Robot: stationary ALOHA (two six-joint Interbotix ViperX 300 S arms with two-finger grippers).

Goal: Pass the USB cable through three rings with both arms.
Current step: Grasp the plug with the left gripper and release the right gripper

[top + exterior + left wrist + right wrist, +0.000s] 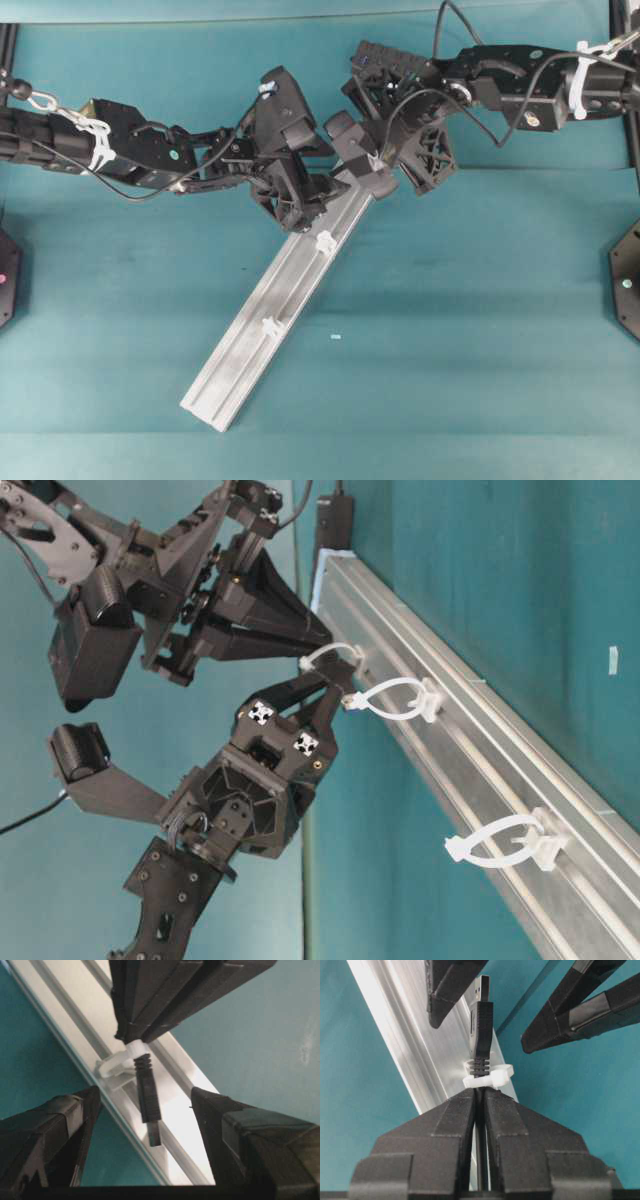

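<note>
At frame centre, the right gripper (480,1097) pinches the cable (481,1025), its plug poking through the first ring (487,1077). The left gripper (145,1105) stands spread around the plug. If it closes off-centre, the plug may slip back out.

USB cable (481,1025) plug pokes through the first of 3 rings (487,1076) on the rail (262,335).

Right gripper (480,1097) fingers pinched together; left gripper (145,1105) fingers spread.

Silver rail (262,338) on teal table (480,330)
</note>
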